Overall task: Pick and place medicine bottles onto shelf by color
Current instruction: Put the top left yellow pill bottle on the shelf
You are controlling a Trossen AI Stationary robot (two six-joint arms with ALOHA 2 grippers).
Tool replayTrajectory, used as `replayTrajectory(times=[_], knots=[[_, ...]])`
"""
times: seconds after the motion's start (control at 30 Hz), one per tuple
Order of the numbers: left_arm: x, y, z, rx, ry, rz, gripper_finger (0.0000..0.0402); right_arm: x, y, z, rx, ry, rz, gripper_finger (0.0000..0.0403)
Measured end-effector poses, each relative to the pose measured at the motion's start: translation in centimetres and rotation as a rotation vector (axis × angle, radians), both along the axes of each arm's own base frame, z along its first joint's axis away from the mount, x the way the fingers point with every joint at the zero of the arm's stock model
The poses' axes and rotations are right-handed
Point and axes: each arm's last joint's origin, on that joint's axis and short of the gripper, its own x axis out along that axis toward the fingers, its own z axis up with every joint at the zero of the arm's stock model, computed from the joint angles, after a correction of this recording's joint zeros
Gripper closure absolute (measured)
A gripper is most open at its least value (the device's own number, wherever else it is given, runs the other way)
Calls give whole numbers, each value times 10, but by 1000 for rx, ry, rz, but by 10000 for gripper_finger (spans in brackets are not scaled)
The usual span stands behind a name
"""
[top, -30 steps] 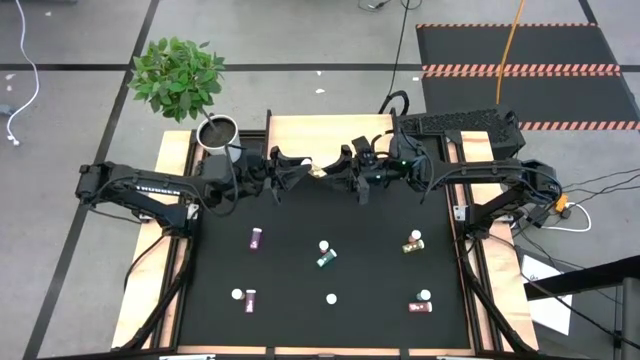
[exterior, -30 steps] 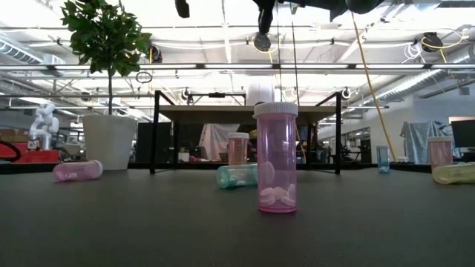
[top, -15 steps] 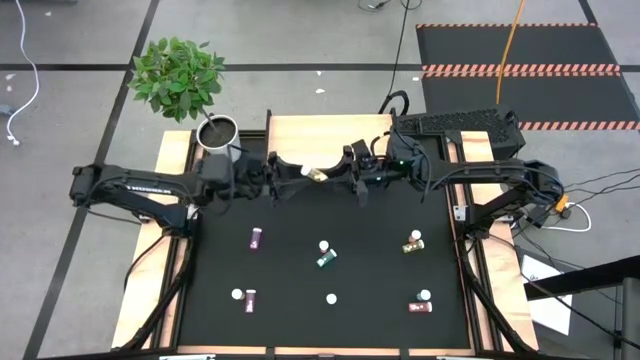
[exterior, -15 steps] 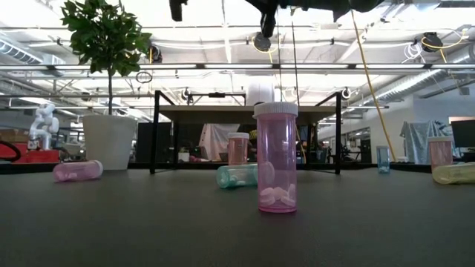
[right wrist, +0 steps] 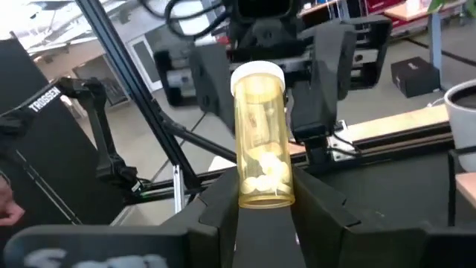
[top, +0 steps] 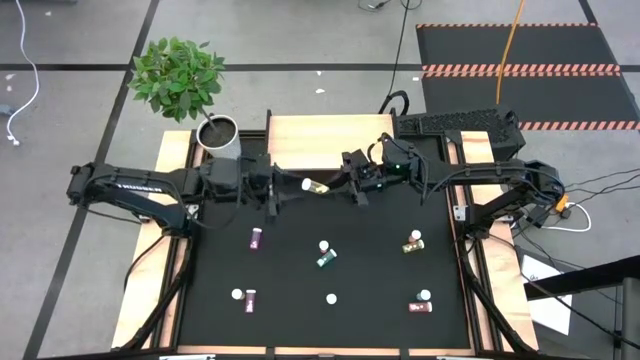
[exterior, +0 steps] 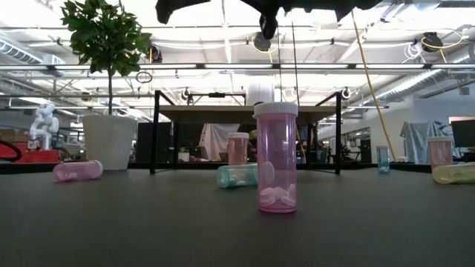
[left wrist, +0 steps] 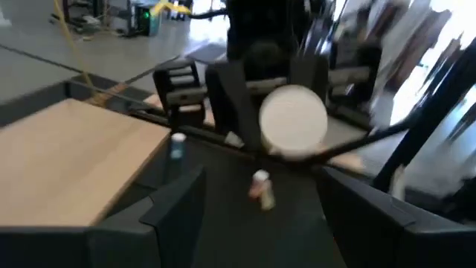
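A yellow medicine bottle (top: 316,186) with a white cap hangs in the air in front of the shelf (top: 330,138), a light wooden board. My right gripper (top: 342,186) is shut on it. My left gripper (top: 283,190) stands open just left of the cap (left wrist: 292,123), touching nothing. On the black mat rest pink bottles (top: 255,238) (top: 248,298) (top: 421,305), a teal one (top: 325,259) and a yellow one (top: 412,241). In the low view a pink bottle (exterior: 276,157) stands upright and a teal one (exterior: 237,175) lies on its side. My right gripper pinches the yellow bottle's bottom end (right wrist: 264,195) between its two fingers (right wrist: 223,212). The fingers come level from the table's right and lie along the bottle. The bottle is lifted clear and lies level, its white cap (right wrist: 257,74) pointing at my left gripper.
A potted plant (top: 180,78) in a white pot (top: 218,131) stands at the shelf's left end. White caps (top: 331,298) (top: 237,295) top the upright bottles on the mat. The shelf's dark legs (exterior: 155,132) rise at the mat's far side. Wooden table edges (top: 150,300) flank the mat.
My left gripper has opened, let go of the yellow bottle and drawn back toward the table's left edge, tipping up to level. The bottle has stayed in my right gripper, which has turned a little and brought it slightly toward the near edge.
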Motion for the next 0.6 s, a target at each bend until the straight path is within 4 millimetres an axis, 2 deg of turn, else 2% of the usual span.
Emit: replayTrajectory(times=[0.13, 0.33, 0.5, 0.6], knots=[[4, -3, 14, 115, -25, -16, 144, 0, 0, 0, -23, -1, -4, 303], [6, -2, 23, 190, -39, -14, 144, 0, 0, 0, -32, -7, -2, 302], [7, -1, 22, 195, -32, -11, 147, 0, 0, 1, -34, -14, -3, 302], [6, -1, 22, 195, -31, -11, 164, 0, 0, 1, -35, -23, -3, 302]])
